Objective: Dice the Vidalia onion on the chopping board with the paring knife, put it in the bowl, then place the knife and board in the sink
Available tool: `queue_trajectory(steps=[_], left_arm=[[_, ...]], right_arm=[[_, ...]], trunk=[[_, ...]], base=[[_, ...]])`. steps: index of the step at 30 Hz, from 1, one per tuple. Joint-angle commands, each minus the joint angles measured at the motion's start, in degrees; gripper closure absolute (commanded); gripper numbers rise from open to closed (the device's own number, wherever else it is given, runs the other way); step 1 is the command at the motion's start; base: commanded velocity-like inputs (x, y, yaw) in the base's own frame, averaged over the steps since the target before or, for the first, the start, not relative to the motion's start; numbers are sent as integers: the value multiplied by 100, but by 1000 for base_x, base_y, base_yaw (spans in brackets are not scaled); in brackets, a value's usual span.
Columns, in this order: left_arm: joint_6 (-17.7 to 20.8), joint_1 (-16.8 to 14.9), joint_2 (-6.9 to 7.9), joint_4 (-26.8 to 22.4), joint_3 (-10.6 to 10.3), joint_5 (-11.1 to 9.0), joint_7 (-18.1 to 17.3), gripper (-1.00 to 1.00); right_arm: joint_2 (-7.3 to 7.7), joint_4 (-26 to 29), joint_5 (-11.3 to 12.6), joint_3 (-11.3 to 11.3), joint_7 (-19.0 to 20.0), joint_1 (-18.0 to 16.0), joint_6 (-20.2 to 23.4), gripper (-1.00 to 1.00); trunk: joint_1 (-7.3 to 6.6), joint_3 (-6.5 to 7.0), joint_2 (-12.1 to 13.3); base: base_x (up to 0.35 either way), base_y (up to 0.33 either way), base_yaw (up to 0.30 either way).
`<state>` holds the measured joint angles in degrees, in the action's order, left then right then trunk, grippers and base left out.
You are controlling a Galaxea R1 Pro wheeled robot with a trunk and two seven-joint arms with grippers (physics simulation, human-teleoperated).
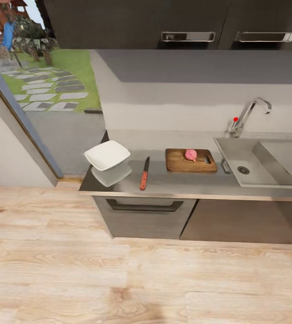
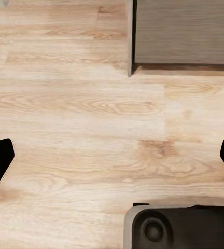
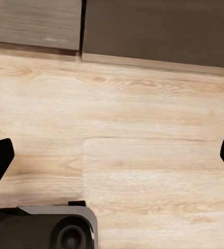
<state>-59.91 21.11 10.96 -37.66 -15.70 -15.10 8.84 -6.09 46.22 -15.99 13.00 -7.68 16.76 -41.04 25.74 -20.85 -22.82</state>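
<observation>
- No writing, label, brand, number or sign to read anywhere on screen right now.
</observation>
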Motion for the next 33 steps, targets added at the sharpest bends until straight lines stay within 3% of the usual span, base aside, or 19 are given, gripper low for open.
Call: queue_trajectory(steps=[1,9,33], left_arm=[[-9,-1,11,-9,-48,-19,57,-100],[-9,-1,12,10,-47,-19,57,-100],[-9,-1,3,83,-47,-19,57,-100]], right_arm=[[-9,10,-62,19,-31,2,-2,-100],[-15,11,-62,19,-31,2,-9,-100],[-15,10,-62,19,-31,2,-10,-100]], trunk=[[4,-6,-10],[4,47,-10],[4,260,-10]], base=[[0,300,0],[0,231,0],[13,31,0]])
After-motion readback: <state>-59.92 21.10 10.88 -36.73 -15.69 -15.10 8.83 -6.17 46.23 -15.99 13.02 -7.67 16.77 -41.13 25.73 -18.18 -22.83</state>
